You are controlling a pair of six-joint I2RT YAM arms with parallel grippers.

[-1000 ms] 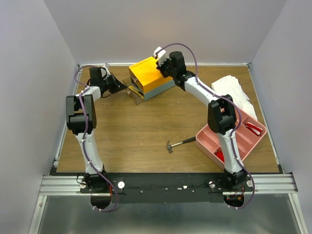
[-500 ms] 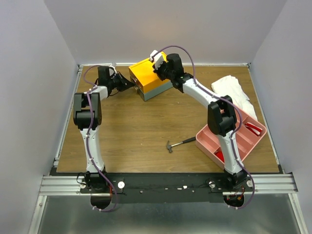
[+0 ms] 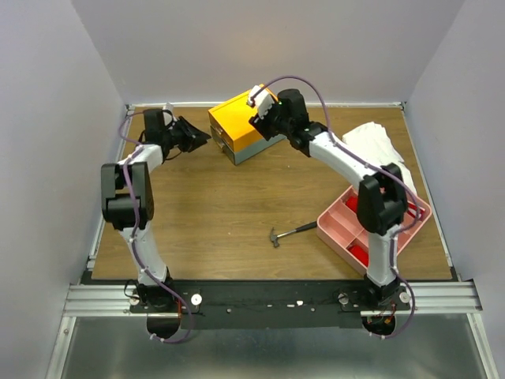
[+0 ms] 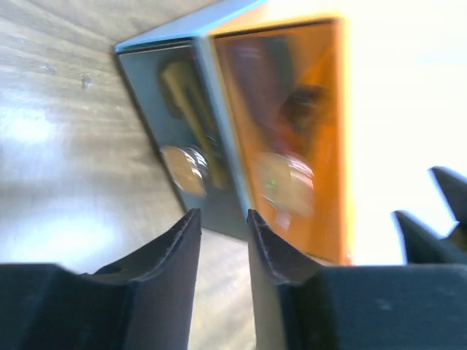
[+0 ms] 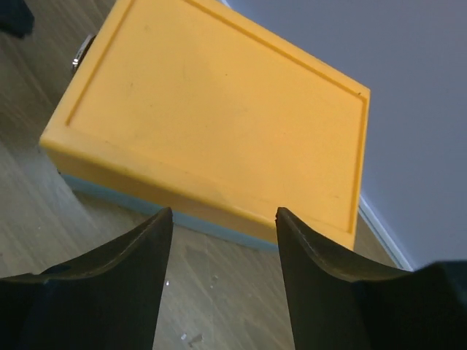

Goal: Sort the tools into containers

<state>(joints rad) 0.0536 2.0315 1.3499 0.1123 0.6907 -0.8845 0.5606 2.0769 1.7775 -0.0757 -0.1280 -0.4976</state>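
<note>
The container (image 3: 239,121) is a box with a yellow top and a grey base, standing at the back middle of the table, its drawers pushed in. My left gripper (image 3: 203,139) hovers just left of the drawer front (image 4: 191,138), open with a narrow gap and nothing in it (image 4: 222,215). At the box's right side my right gripper (image 3: 267,126) stands open and empty (image 5: 224,211), above the right end of the yellow lid (image 5: 219,117). A small black-handled hammer (image 3: 290,231) lies on the table toward the front. Red tools (image 3: 359,253) lie in the pink tray.
A pink compartment tray (image 3: 338,230) sits at the right front, partly under the right arm. A crumpled white cloth (image 3: 380,146) lies at the back right. Grey walls close in the table on three sides.
The clear drawer that stood pulled out was pushed in. Both grippers have opened. The left one has drawn back a little from the drawer front, and the right one has come off the box.
</note>
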